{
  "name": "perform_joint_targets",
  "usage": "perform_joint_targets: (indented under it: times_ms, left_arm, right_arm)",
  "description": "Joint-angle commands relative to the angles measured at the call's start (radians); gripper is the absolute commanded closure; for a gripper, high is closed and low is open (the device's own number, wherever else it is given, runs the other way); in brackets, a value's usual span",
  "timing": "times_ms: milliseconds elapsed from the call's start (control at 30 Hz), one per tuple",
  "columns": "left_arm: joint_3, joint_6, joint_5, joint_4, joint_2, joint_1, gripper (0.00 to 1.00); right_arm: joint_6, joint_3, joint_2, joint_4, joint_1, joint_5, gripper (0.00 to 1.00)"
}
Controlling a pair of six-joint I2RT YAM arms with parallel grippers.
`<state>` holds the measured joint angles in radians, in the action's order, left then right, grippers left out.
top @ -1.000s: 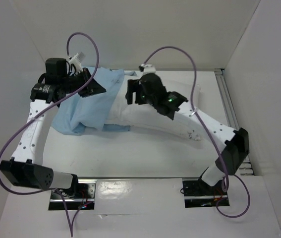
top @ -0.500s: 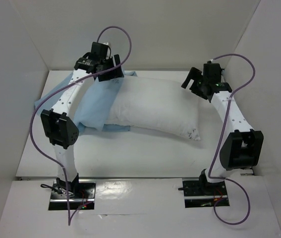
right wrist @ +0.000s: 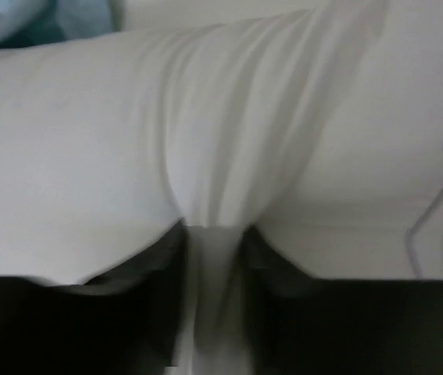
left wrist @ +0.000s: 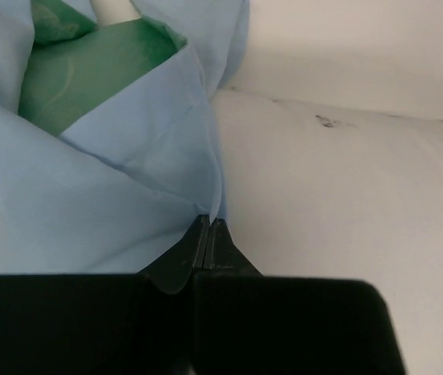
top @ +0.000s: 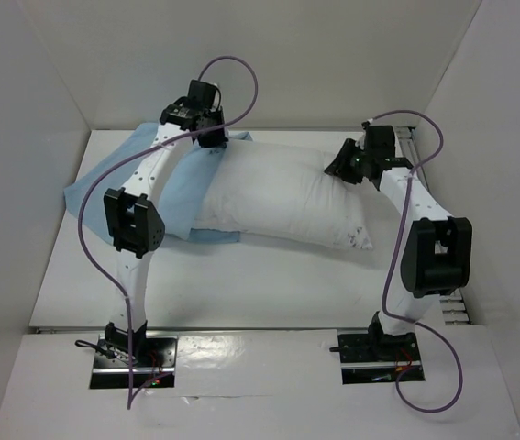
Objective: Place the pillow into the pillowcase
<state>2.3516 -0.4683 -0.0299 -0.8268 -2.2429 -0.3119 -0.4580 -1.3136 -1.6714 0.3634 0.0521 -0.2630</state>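
Note:
The white pillow (top: 278, 194) lies across the middle of the table, its left end resting on the pillowcase (top: 104, 188), which is spread light-blue side up at the left. At the pillowcase's far edge, my left gripper (top: 214, 139) is shut, and the left wrist view shows a blue fold (left wrist: 127, 180) running into its closed tips (left wrist: 208, 224), with the mint-green inner face (left wrist: 96, 70) beyond. My right gripper (top: 340, 168) sits at the pillow's far right corner. In the right wrist view it (right wrist: 212, 234) is closing on a gathered pinch of pillow fabric (right wrist: 221, 156).
White walls close in the table at the back and on both sides. A metal rail (top: 422, 188) runs along the right edge. Purple cables (top: 241, 78) loop above both wrists. Bare tabletop (top: 241, 284) lies between the pillow and the arm bases.
Both arms swung to the right and came down. The left gripper opened, then shut on the pillowcase edge. The right gripper dropped to the pillow's corner and began closing on it.

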Motion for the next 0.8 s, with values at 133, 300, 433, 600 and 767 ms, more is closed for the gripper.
perform_joint_targets:
  times_ms: [133,300,433,600,767]
  left_arm:
    - [0.09,-0.039,0.281,0.118,0.155,-0.004,1.0]
    - [0.103,-0.151,0.45,0.207,0.349,-0.004,1.0]
    - [-0.015,-0.249,0.516,0.304,0.451,-0.058,1.0]
    - [-0.052,-0.268,0.536,0.334,0.352,-0.156,1.0]
    - [-0.052,-0.259,0.564,0.324,0.149,-0.181,1.0]
  right_arm:
    - [0.062,-0.106,0.141,-0.086,0.109,-0.239,1.0]
    - [0.111,-0.292,0.288,-0.032,0.121,-0.17,1.0]
    - [0.092,-0.297,0.355,-0.007,0.156,-0.173,1.0]
    - [0.01,-0.031,0.412,-0.08,0.304,-0.13,1.0]
    - [-0.054,0.193,0.473,-0.132,0.407,-0.015,1.0]
